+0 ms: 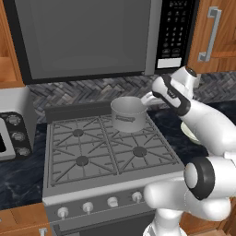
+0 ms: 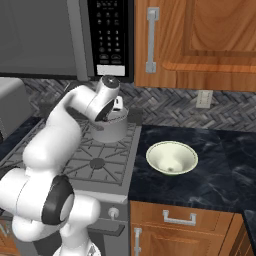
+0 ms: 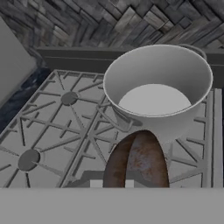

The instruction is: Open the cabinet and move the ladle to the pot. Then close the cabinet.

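Cabinet [image 2: 200,42] first, as the biggest thing here: its brown panelled door looks flush and shut in the right base view, with the steel bar handle [image 2: 151,40] upright near its left edge. Since the ladle appears to be out already, the closing may be done, though from this angle I cannot be sure.

Stove [image 1: 92,147] next, with the grey pot [image 1: 128,114] standing on its back right burner, close under the microwave [image 1: 92,37]. That spot puts the pot straight ahead of the arm, so the ladle can be carried over its rim without a long reach.

In the hand view, a rusty brown rounded shape, which I take for the ladle [image 3: 138,159], rises at the bottom, just in front of the pot's near wall and not yet over the open mouth. The gripper [image 2: 114,111] is closed down narrow, and holding the ladle is the likely reason, though the fingertips themselves are hidden behind it.

From the hand, the pot's bare pale floor is visible, with nothing in it; neither base camera gives that. Looking from the right, a pale green bowl [image 2: 171,157] sits on the dark counter [image 2: 215,165] beside the stove, and the cabinet door appears whole. From the left, only three burners are visible, as is the toaster oven [image 1: 14,124] at the left edge.
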